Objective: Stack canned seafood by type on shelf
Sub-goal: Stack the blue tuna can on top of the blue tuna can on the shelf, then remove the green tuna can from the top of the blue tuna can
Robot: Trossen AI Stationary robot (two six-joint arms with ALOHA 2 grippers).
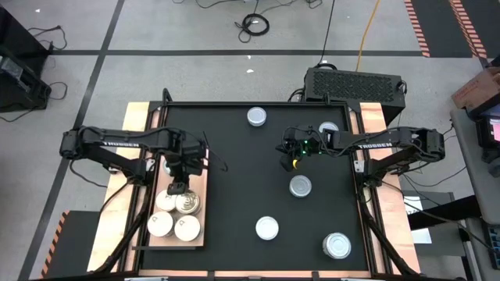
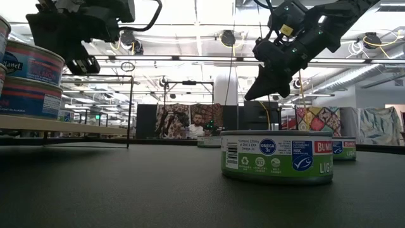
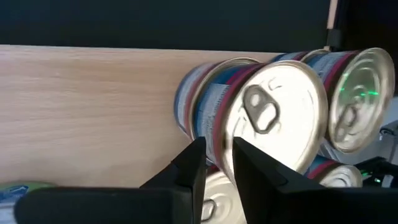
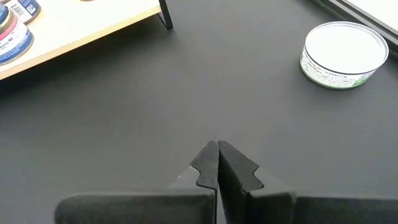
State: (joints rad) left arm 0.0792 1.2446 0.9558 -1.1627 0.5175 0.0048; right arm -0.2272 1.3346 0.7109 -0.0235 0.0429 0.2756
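The shelf, a light wooden board, lies at the mat's left side and bears several cans with blue-and-red labels. In the left wrist view a silver-topped can with a pull tab lies on top of another can. My left gripper is open, pointing steeply down over this stack, a finger on either side of the top can's rim. My right gripper hangs shut above bare mat. Loose cans lie on the mat, among them a green-labelled one. My left gripper's fingers stand on either side of the near rim of the top silver can, coming from above at a slant. Whether they touch the rim I cannot tell. The can rests on the can below it.
Several loose cans lie flat on the black mat: far middle, far right, centre right, near middle, near right. The shelf's far half bears a green-labelled can. A person sits in the room behind.
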